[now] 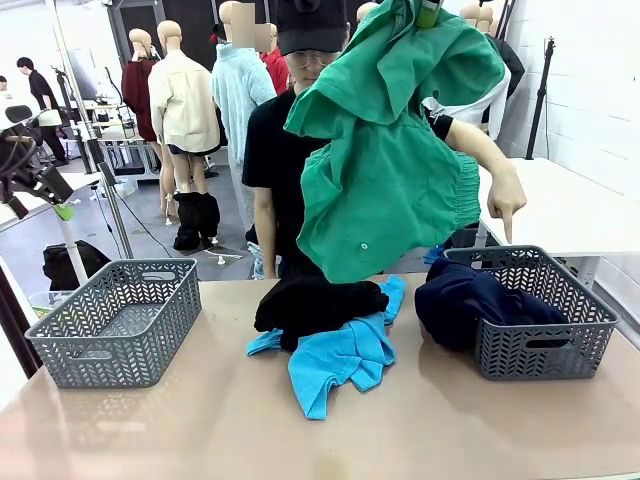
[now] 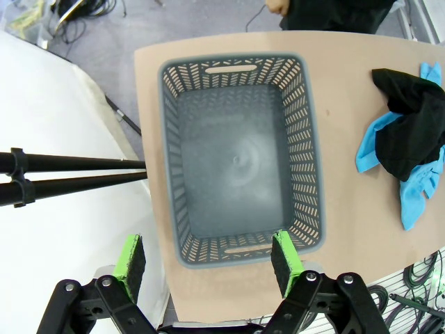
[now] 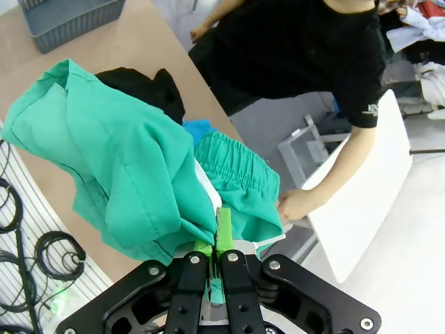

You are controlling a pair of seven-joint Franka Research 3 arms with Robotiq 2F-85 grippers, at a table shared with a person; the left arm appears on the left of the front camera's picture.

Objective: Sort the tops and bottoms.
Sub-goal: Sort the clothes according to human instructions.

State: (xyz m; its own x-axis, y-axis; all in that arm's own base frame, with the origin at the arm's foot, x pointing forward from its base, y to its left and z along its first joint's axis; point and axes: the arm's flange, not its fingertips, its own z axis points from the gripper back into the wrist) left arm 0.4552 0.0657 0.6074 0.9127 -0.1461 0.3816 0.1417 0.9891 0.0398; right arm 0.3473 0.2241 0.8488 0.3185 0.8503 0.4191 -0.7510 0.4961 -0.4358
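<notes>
The tan table (image 1: 200,430) carries the whole sorting job, with a grey basket at each end and a small heap of clothes in the middle, so that either arm can reach the pile and its own bin. Across it stands a person (image 1: 275,160) in a black shirt. In front of them the emerald green bottoms (image 1: 390,180) hang high above the table, bunched at the top and falling open below with the elastic band and a snap showing; lifted this far, the cloth clears both the heap and the basket rims. The left basket (image 1: 130,340) is bare inside, presumably kept for the tops. The right basket (image 1: 540,350) already holds the navy garment (image 1: 470,300), which spills over its near-left rim, so this looks like the bin for bottoms and the likely goal for the green pair. In the middle the sky-blue shirt (image 1: 340,360) lies spread on the table, partly under the black garment (image 1: 315,305) crumpled on top of it; both are unsorted. The left gripper (image 2: 208,257) hovers above the left basket with its jaws spread wide and nothing between them, seemingly waiting. The right gripper (image 3: 215,240) is pressed together on a fold of the green cloth, pinching it well above the waistband. Smallest of all, the person's hand (image 1: 503,200) points a finger down at the right basket, apparently showing where the green pair belongs.
</notes>
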